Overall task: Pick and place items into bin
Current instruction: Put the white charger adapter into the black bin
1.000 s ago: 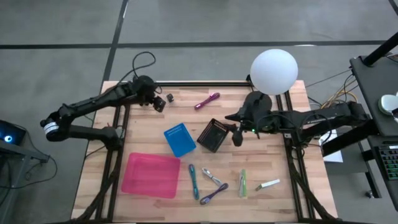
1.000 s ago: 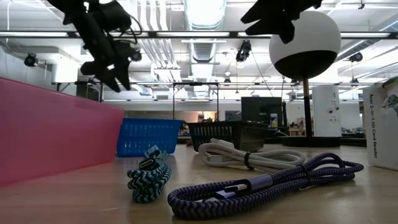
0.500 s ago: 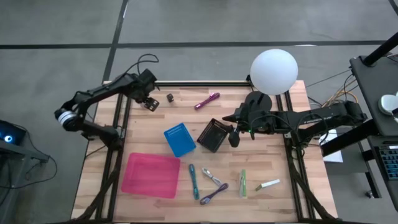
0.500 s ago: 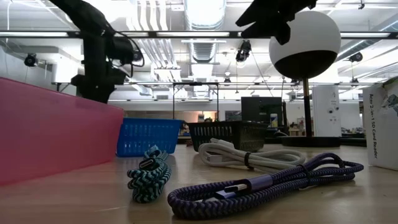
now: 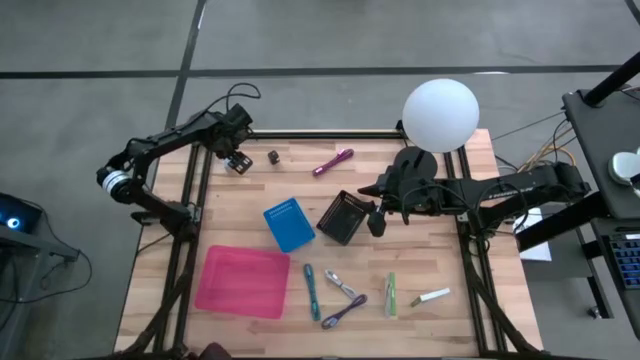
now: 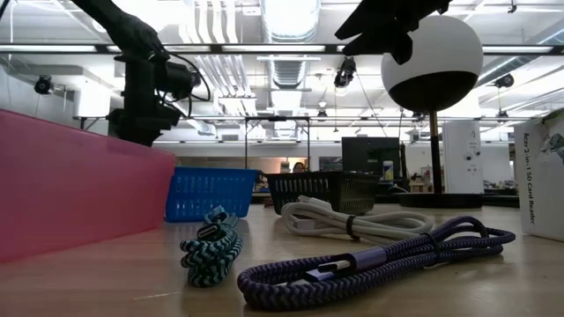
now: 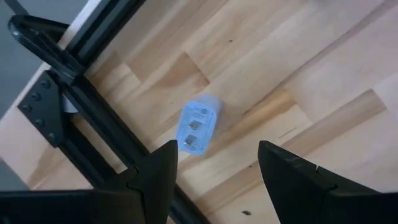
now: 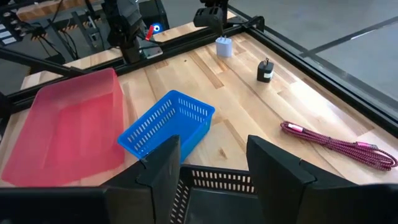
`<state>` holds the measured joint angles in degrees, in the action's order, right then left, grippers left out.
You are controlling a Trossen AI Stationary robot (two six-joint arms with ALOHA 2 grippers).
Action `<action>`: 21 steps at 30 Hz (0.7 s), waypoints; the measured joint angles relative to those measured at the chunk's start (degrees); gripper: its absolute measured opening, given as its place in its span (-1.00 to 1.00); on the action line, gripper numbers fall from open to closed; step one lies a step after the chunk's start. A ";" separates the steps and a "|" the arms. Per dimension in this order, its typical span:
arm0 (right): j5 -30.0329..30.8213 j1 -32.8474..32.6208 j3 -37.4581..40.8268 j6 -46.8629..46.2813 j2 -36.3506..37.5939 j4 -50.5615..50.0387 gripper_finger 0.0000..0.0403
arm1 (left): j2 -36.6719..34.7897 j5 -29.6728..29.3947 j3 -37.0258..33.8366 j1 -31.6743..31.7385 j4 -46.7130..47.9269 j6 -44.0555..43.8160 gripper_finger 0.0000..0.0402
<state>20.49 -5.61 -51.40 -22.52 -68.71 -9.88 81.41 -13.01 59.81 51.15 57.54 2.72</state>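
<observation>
**Left arm parked over a little plug at the table's far corner**

Wooden table (image 5: 440, 265), workshop room behind with ceiling lights. Left gripper (image 7: 214, 171) hangs jaws apart, empty, right above a pale blue charger plug (image 7: 199, 126) by the black frame rail. Right gripper (image 8: 208, 165) hovers open over the black basket (image 5: 342, 216). Cables (image 5: 343, 311) lie near the pink bin (image 5: 243, 281).
</observation>
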 joint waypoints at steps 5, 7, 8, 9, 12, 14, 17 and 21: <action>0.00 0.00 0.00 0.00 0.00 -0.27 -0.13 | -0.02 -0.88 -0.13 0.01 0.51 4.15 0.08; 0.00 0.00 0.02 0.00 0.00 -0.27 -0.13 | 0.00 -1.01 -0.13 0.05 0.53 4.17 0.15; 0.00 0.00 0.02 0.00 0.00 -0.27 -0.13 | 0.00 -1.05 -0.13 0.15 0.51 4.25 0.20; 0.00 0.00 0.02 0.00 0.00 -0.27 -0.13 | 0.00 -1.09 -0.13 0.21 0.51 4.61 0.25; 0.00 0.00 0.02 0.00 0.00 -0.27 -0.13 | 0.00 -1.24 -0.13 0.27 0.51 6.85 0.42; 0.00 0.00 0.04 0.02 0.02 -0.27 -0.13 | 0.00 -1.00 -0.15 0.25 0.49 7.28 0.52; 0.01 0.00 0.04 0.02 0.02 -0.27 -0.14 | 0.64 -0.97 -0.15 0.65 -0.05 7.24 0.61; 0.02 0.00 0.04 0.16 0.02 -0.28 -0.14 | 2.90 -1.01 -0.24 1.96 0.15 6.82 0.63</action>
<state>20.51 -5.61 -51.35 -22.36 -68.69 -10.16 84.31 -14.02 59.57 53.11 57.69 9.54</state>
